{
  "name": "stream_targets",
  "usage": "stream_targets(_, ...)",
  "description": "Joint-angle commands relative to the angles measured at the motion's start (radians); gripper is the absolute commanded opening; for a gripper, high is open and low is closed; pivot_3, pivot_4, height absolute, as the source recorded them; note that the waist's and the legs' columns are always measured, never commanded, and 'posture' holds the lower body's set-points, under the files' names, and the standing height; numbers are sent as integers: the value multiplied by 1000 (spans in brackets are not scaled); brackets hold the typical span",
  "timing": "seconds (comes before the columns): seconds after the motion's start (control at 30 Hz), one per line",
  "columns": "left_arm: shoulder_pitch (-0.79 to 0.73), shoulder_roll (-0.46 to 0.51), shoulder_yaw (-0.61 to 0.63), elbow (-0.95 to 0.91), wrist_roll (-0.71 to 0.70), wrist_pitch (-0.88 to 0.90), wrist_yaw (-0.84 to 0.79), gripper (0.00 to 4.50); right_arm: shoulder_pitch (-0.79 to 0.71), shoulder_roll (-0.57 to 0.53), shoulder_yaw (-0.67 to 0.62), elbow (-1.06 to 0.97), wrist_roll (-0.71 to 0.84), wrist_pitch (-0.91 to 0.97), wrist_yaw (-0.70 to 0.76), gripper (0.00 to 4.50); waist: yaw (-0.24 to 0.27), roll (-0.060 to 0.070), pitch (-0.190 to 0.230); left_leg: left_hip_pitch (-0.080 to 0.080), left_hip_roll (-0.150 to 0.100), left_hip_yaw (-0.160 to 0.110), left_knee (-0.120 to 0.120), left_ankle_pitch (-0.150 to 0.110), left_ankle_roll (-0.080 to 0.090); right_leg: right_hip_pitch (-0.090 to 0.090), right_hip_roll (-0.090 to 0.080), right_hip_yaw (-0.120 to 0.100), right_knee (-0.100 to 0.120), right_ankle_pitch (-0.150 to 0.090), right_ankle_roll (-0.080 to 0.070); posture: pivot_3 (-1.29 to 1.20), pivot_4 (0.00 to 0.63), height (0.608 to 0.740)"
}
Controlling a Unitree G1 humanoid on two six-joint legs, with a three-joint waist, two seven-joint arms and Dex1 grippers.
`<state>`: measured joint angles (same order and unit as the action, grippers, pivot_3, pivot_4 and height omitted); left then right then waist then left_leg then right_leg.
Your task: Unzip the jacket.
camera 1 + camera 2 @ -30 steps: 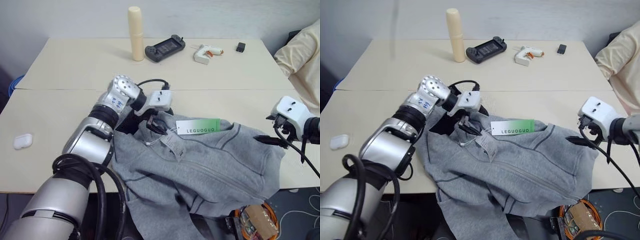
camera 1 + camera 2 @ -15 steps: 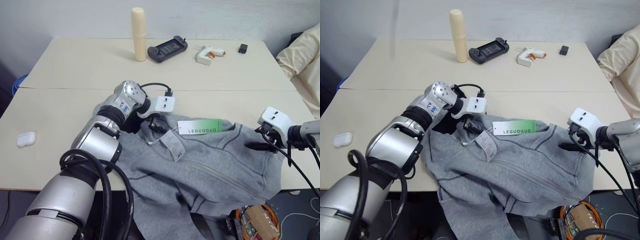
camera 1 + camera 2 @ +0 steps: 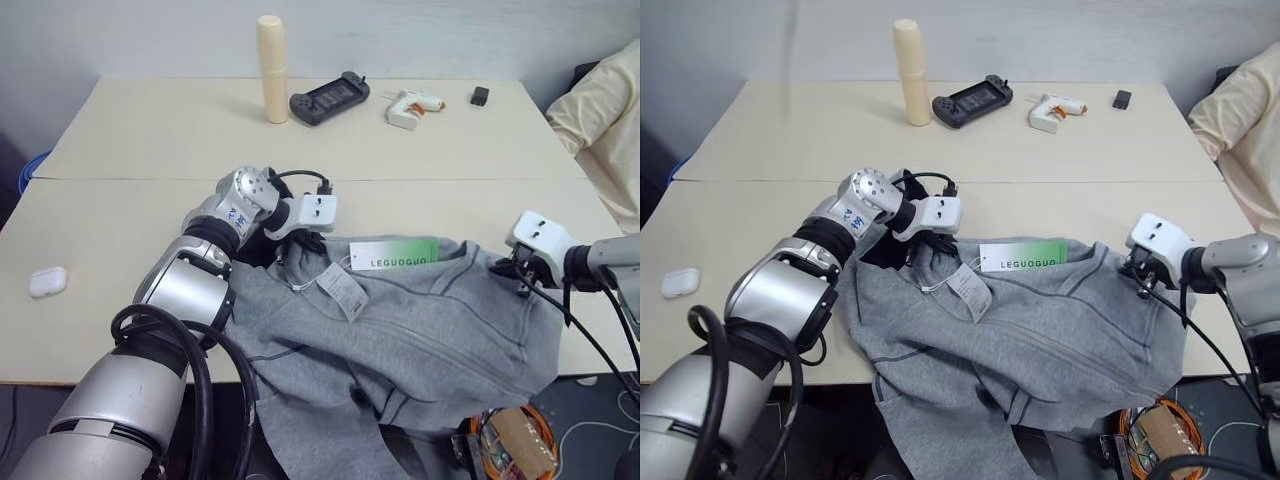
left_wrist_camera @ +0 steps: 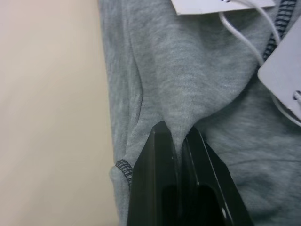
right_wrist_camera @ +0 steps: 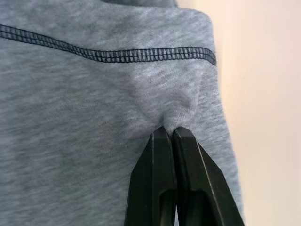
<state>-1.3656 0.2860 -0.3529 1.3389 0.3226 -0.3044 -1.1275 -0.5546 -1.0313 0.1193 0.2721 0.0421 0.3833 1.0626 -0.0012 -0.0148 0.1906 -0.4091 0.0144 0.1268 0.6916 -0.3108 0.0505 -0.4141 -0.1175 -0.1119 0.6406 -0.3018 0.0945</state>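
The light grey jacket [image 3: 420,340] lies crumpled at the table's front edge, its lower part hanging over the edge. A white and green paper tag [image 3: 393,253] and a white tag [image 3: 343,290] lie near its collar. My left gripper [image 3: 293,247] is at the collar on the jacket's left side. In the left wrist view its fingers [image 4: 162,155] are shut on a pinched fold of grey fabric. My right gripper [image 3: 503,268] is at the jacket's right edge, shut on a fold of fabric just below a dark seam [image 5: 113,55].
At the back of the table [image 3: 120,210] stand a cream cylinder [image 3: 270,68], a game controller [image 3: 330,98], a white glue gun [image 3: 412,106] and a small black item [image 3: 480,96]. A white earbud case [image 3: 46,282] lies at the left. A person's cream sleeve [image 3: 600,130] is at the right.
Both grippers have gone from open to shut, each pinching jacket fabric. The right gripper came left and down onto the jacket's edge; the left one settled lower at the collar.
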Motion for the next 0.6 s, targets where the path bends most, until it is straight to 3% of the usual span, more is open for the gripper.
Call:
stream_targets(0.03,-5,64,45,-30,-8,19,103,37,-68,27,-14,89,-57,-78,-78,0,-6,0,0,0,0,0,0,0,0,0,0,1,0,0,0,0,150,740)
stream_targets(0.17,18,127,148,-56,-94,107,104,37,-188,112,-40,228,-107,-132,-252,0,-25,0,0,1,1,1,0,0,-1,0,1,1,1,0,0,0,150,740)
stream_targets(0.3,60,178,205,-85,-117,186,205,37,-290,165,-32,377,-157,-174,-383,0,-28,1,0,1,1,1,-1,1,-1,-1,1,2,2,0,0,0,150,740)
stream_targets(0.6,131,186,225,-129,-132,238,274,37,-466,241,35,644,-249,-295,-506,0,-29,1,0,1,0,3,-2,1,-1,-1,1,3,2,0,0,0,150,740)
